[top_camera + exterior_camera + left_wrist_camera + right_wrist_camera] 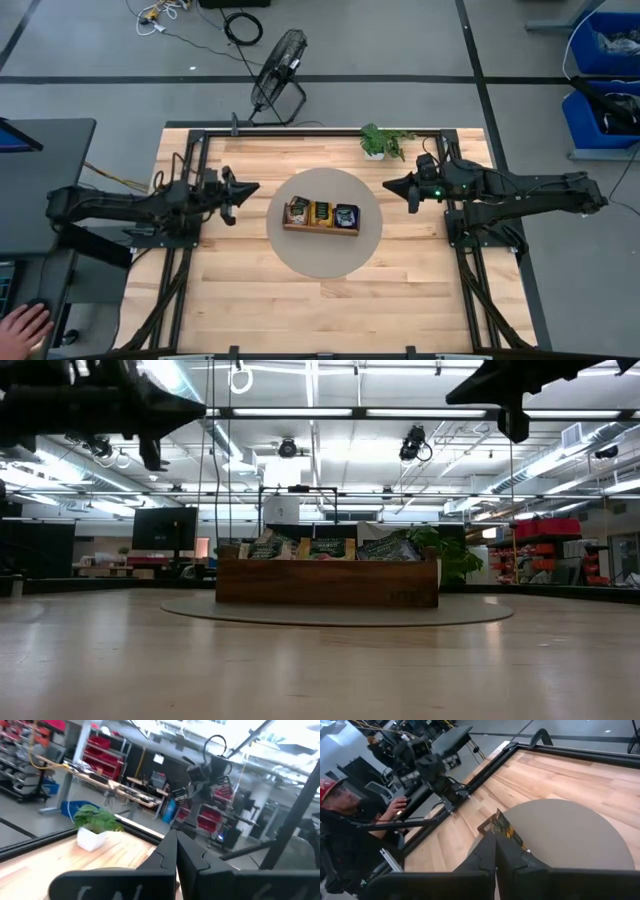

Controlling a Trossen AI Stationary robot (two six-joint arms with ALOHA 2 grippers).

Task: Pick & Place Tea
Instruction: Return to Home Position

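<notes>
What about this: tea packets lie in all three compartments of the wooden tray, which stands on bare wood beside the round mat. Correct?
No. The high view shows the wooden tray on the round mat, not beside it; the tea packets are right.

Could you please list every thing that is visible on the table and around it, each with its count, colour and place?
wooden table: one, light wood, under both arms
round mat: one, grey, table centre
long three-compartment wooden tray: one, brown, on the mat
small square tea-bag packets: count cannot be told; orange, yellow and blue showing; in the tray's compartments
potted plant: one, green in a white pot, table's far edge
floor fan: one, black, floor beyond the table
plastic bins: two, blue, floor off the table's right side
person's hand: one, off the table, near the left arm's base
left gripper: black, shut, raised left of the mat
right gripper: black, shut, raised right of the mat
</notes>
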